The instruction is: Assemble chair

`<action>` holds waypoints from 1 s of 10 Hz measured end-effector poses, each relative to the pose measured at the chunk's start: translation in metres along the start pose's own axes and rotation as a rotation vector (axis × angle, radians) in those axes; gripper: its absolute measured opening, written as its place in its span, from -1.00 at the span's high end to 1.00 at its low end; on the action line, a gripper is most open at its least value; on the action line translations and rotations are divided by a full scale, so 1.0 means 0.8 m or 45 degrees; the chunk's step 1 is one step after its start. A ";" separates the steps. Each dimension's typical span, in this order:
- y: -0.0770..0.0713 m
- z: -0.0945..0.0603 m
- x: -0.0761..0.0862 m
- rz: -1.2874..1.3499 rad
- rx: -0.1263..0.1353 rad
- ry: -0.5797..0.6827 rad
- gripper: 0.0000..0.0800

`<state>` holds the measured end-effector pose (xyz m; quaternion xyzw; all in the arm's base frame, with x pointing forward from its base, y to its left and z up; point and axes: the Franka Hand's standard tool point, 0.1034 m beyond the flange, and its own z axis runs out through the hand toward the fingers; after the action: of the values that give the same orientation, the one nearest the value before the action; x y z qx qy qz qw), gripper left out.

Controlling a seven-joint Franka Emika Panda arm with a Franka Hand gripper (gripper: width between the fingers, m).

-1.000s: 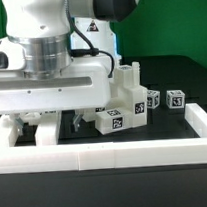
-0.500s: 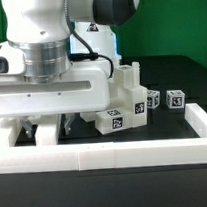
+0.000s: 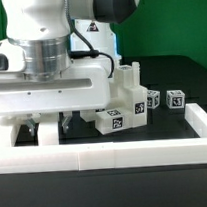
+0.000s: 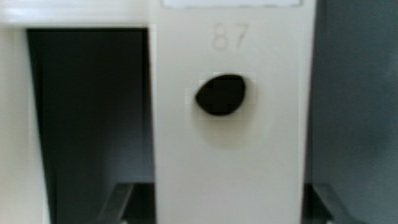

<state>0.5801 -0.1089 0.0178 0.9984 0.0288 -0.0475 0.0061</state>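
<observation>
**Gripper over a drilled chair part.** The gripper [image 3: 50,126] is hanging low just beyond the border wall [image 3: 115,151], toward the exterior view's left end of that wall. In the wrist view its fingers [image 4: 130,203] are standing apart, one on each side of a long white chair part [image 4: 228,150] that is showing a dark round hole [image 4: 219,95]. They are lying close against its flanks, gripping it.

A cluster of chair parts [image 3: 119,108] is sitting beyond the middle of the wall. Two small tagged blocks [image 3: 151,100] [image 3: 174,99] are resting beyond its right stretch, as the exterior view shows it.

Likely risks:
- An off-centre or weak pinch may be letting the smooth part pivot or slip when it is raised.
- Because the part is lying so near the wall, a tilted lift may be catching it there.
- A wide swing may be knocking the cluster out of position.
</observation>
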 end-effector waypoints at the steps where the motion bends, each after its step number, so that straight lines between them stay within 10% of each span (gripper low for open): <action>1: -0.003 -0.020 -0.001 -0.001 0.022 -0.010 0.29; 7: -0.006 -0.114 -0.004 0.021 0.063 0.060 0.29; 10: -0.009 -0.109 -0.003 0.038 0.061 0.067 0.29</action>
<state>0.5858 -0.1005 0.1051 0.9995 0.0129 -0.0219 -0.0178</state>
